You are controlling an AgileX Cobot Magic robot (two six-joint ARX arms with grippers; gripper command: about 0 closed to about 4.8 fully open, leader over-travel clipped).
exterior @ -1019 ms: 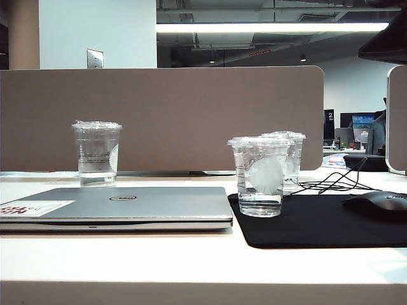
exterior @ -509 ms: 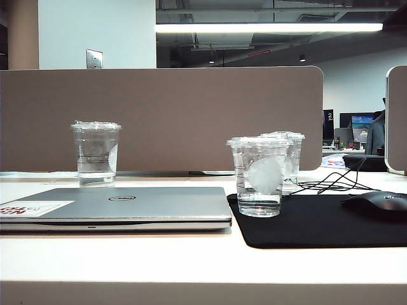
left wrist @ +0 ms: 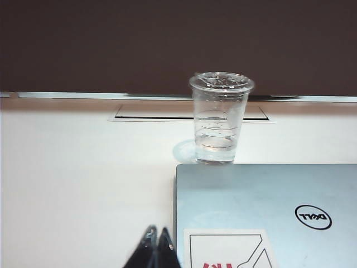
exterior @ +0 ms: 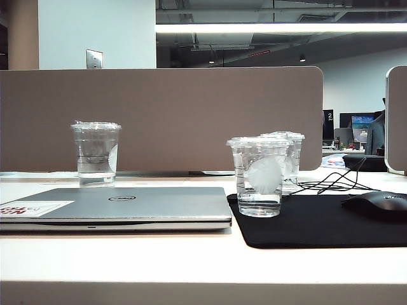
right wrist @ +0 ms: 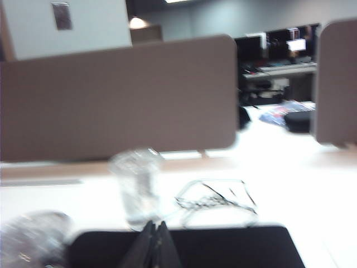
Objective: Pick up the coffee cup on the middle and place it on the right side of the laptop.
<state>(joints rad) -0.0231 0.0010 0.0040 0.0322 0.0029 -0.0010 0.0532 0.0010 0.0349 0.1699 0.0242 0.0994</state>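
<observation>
The coffee cup [exterior: 259,178], clear, lidded and bearing a round white logo, stands upright on a black mat just right of the closed silver Dell laptop [exterior: 127,204]. In the blurred right wrist view its lid [right wrist: 32,237] shows close beside my right gripper [right wrist: 155,226], which is shut, empty and hanging over the mat. My left gripper [left wrist: 157,231] is shut on nothing, by the laptop's [left wrist: 268,206] stickered corner. Neither gripper appears in the exterior view.
A similar logo cup [exterior: 291,159] stands behind the coffee cup, beyond the black mat [exterior: 318,222]. Another clear cup [exterior: 96,152] stands behind the laptop. A black mouse [exterior: 378,204] lies on the mat, cables [exterior: 331,181] behind it. A brown partition [exterior: 159,114] closes the back.
The dark shape of my right arm at the exterior view's top right corner has withdrawn out of sight. The cups and laptop have stayed put.
</observation>
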